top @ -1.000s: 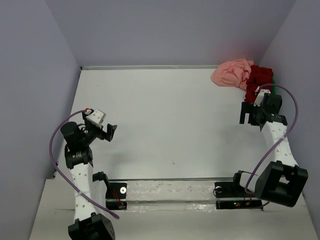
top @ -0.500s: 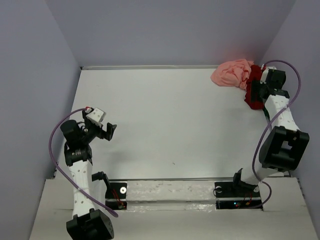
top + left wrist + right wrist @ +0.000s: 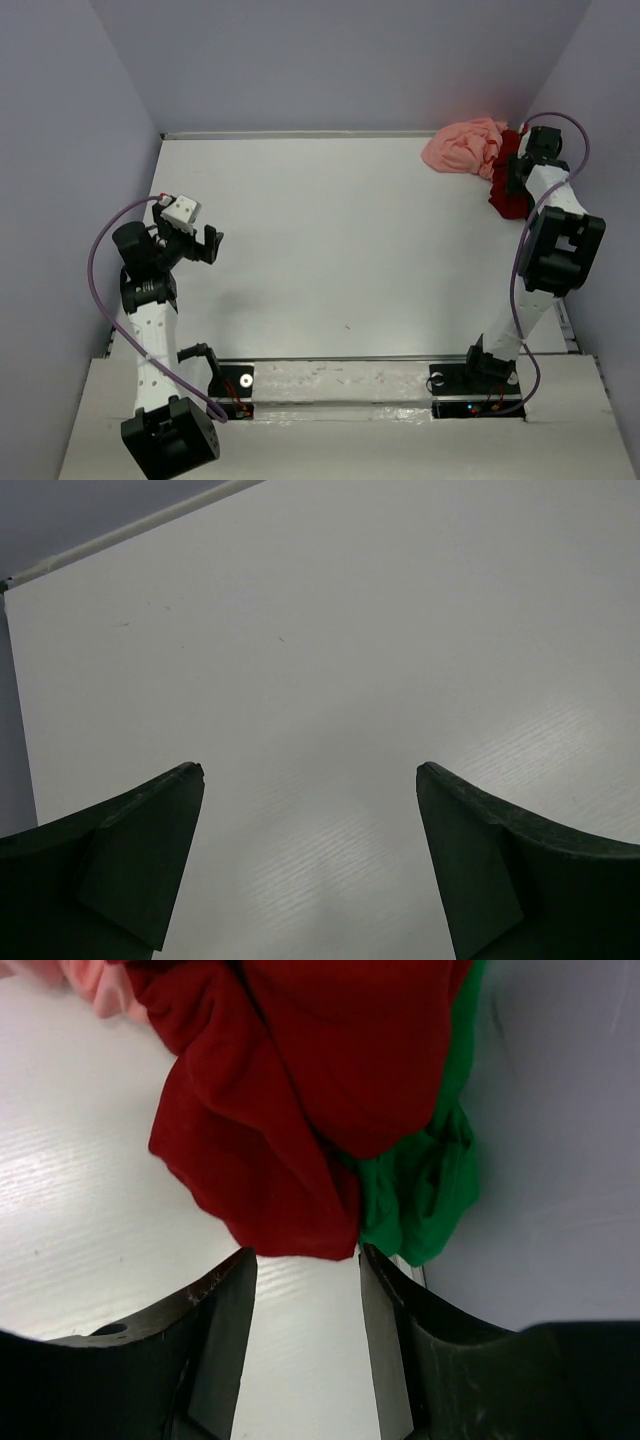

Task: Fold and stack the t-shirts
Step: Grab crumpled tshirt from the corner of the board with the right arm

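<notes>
the left gripper (image 3: 213, 245) hangs over the left side of the white table (image 3: 340, 230), close to the left wall. its jaws are spread wide and nothing sits between them. in the left wrist view the two dark fingers (image 3: 130, 850) frame only bare tabletop, which runs away ahead of them to the back edge.

all three t-shirts lie far off to that gripper's right, bunched in the back right corner. the salmon pink t-shirt (image 3: 462, 147) is the leftmost of the heap, crumpled against the back edge. it lies just to the left of the right gripper (image 3: 517, 175), touching the dark red t-shirt (image 3: 510, 200).

the right arm is stretched along the right wall, and its gripper is still above the dark red cloth. in the right wrist view the dark red t-shirt (image 3: 270, 1110) fills the space ahead of the right gripper (image 3: 305, 1255). its lowest fold reaches right down to the tips of the fingers (image 3: 225, 1320). the jaws are drawn partway together, with a strip of bare table showing between them behind the tips. they do not pinch the hem yet.

the bright green t-shirt (image 3: 425, 1190) lies under and to the right of the red one. it is just ahead of the right finger and pressed to the right wall. a bit of pink (image 3: 100, 990) shows at the far left ahead of the gripper.
</notes>
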Robot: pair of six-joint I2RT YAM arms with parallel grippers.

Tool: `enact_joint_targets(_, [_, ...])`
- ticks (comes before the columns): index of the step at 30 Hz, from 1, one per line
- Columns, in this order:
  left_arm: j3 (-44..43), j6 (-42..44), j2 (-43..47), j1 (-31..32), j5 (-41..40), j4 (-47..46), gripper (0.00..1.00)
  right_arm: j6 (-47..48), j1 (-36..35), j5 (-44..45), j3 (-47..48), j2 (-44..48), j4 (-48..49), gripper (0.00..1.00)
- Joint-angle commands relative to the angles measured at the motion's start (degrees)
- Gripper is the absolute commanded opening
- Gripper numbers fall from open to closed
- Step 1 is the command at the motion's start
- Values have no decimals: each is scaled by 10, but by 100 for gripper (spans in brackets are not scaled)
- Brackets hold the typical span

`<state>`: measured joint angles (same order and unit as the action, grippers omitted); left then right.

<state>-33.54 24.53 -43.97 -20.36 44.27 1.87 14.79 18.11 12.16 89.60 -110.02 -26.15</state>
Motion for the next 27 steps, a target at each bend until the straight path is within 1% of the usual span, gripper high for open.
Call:
enact_joint_targets(1, [-51, -10, -31, -3, 3, -26, 99, -2, 11, 16, 61, -33, 9, 51])
enact_joint_targets(5, [-74, -27, -45, -3, -1, -42, 99, -2, 22, 12, 100, -70, -2, 50])
enact_joint_targets(15, [-78, -52, -63, -4, 13, -66, 99, -13, 22, -23, 170, -143, -40, 49])
enact_joint_targets(19, [-77, -58, -70, -3, 14, -71, 99, -21, 22, -63, 167, -142, -54, 49])
enact_joint_targets(27, [-75, -72, -79, -2, 20, -81, 99, -20, 22, -93, 160, -129, -74, 48])
